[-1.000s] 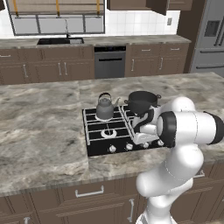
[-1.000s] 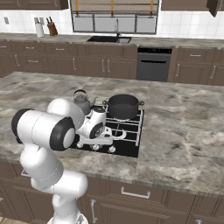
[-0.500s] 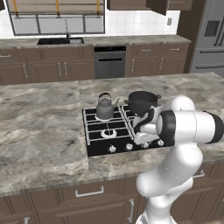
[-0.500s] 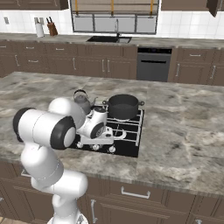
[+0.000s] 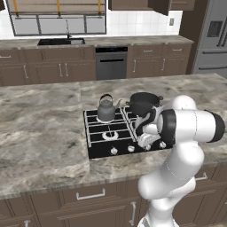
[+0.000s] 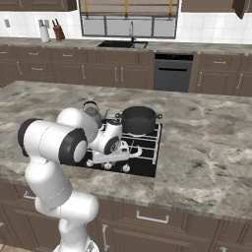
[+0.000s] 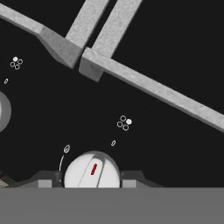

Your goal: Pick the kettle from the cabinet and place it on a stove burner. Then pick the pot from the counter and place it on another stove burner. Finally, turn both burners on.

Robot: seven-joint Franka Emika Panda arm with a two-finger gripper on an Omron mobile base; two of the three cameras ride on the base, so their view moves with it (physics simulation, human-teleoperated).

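Observation:
The grey kettle point(image 5: 106, 111) point(image 6: 92, 110) stands on the back left burner of the black cooktop point(image 5: 99, 133) point(image 6: 147, 158). On the back right burner sits the wide dark pot point(image 5: 142, 103) point(image 6: 139, 119). My gripper point(image 5: 147, 142) point(image 6: 110, 158) point(image 7: 91, 181) is down at the cooktop's front row of knobs. In the hand view a white knob point(image 7: 92, 170) with a red mark sits loosely between the two finger tips, so the gripper is open around it. Grey grate bars point(image 7: 144, 85) cross the black surface beyond the knob.
The marbled stone counter point(image 5: 44, 128) point(image 6: 206, 152) surrounds the cooktop. Other knobs point(image 5: 114, 151) point(image 6: 126, 168) line its front edge. Behind are a sink point(image 5: 61, 42), a dishwasher point(image 5: 111, 62), dark wall cabinets point(image 5: 133, 3) and a fridge point(image 5: 213, 40).

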